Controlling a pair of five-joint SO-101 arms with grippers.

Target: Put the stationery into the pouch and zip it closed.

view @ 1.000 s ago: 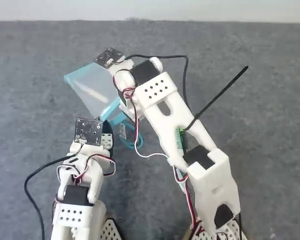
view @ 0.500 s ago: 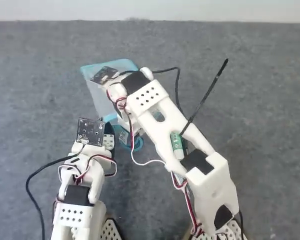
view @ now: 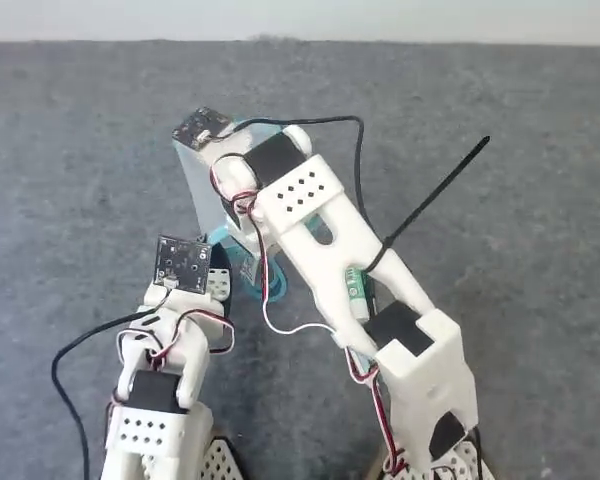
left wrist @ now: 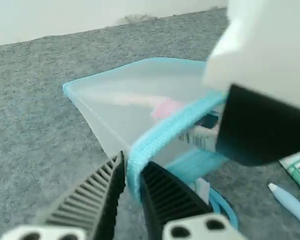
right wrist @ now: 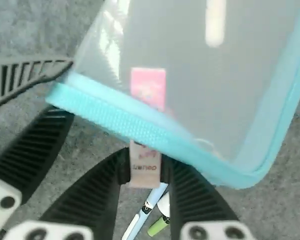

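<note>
- right pincer (right wrist: 145, 159): opening around a small pale tag (right wrist: 145, 169) hanging from the pouch's blue zip edge. Tag is loosely btwn the two black fingertips.
- left pincer (left wrist: 133, 167): clamped on the zip edge (left wrist: 160, 137) itself, w/ the blue band running up btwn its two ribbed fingers. In the right wrist view it bites the end of that edge, just beside the right pincer.
- pouch (view: 208, 185): clear w/ blue trim, held by the left pincer. Zip edge is lifted, body tilts away from the arms. Whether the far corner touches the worktop – can't tell. How far the zip is drawn – can't tell either.
- thru the pouch wall: a pink piece (left wrist: 166, 108) near the zip edge, w/ a pale stick-like shape (left wrist: 132, 100) beside it.
- blue loop (left wrist: 224, 210): on the worktop under the pouch's near end.
- outside the pouch: blue pen (left wrist: 290, 202) lying on the worktop near the right arm. In the right wrist view it lies below the tag next to a green pen tip (right wrist: 159, 225), both seen btwn that pincer's fingers.
- worktop (view: 80, 150): grey, felt-like.
- right arm (view: 320, 215) stretches out to the pouch; left arm (view: 165, 370) sits alongside, w/ less reach.
</note>
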